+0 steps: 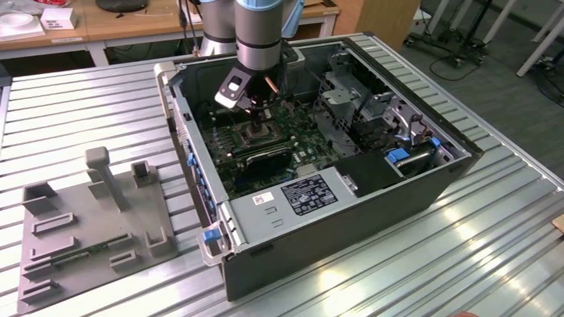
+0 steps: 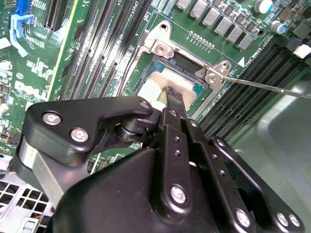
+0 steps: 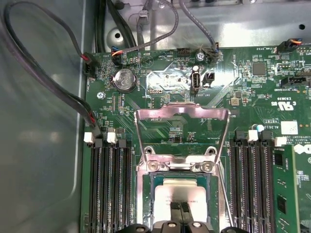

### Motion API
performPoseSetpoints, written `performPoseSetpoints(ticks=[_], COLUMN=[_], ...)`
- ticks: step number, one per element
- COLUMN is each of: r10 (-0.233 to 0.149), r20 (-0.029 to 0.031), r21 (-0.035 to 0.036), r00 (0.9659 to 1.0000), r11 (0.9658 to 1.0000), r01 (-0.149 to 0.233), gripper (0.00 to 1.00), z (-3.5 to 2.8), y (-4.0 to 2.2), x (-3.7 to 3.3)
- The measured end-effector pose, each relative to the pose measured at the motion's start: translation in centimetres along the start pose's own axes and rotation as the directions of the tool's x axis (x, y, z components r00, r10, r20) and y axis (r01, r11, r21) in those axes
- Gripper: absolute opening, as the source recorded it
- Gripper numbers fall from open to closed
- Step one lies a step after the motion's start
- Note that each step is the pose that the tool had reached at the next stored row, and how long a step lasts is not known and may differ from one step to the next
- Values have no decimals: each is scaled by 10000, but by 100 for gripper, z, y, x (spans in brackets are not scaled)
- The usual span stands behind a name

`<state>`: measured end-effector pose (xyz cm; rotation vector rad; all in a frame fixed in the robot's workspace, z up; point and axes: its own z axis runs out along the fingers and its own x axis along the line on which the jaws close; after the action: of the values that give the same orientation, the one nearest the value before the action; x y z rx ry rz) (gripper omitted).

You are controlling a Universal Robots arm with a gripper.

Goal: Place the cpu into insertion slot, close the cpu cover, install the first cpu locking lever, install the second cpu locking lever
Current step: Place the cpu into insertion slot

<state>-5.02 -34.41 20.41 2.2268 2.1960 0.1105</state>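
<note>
Bright light, glare streaks across the ribbed metal table (image 1: 458,251)

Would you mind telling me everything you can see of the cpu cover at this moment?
The cpu cover is a thin, shiny silvery metal frame with a large cut-out middle, through which green board shows in the first wrist view. It is open, swung back off the insertion slot, and hinged at a bracket with two screws beside the slot. Whether it stands upright or lies back I cannot tell. The gripper is at the cpu in the slot, apart from the cover.
</note>
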Motion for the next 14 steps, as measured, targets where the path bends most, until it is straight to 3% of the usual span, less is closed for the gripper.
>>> performPoseSetpoints(ticks=[14], r10=[-1], r20=[1], r21=[-4], r00=[10000], r11=[10000], r01=[1], gripper=[11], z=[-248], y=[14], x=[10])
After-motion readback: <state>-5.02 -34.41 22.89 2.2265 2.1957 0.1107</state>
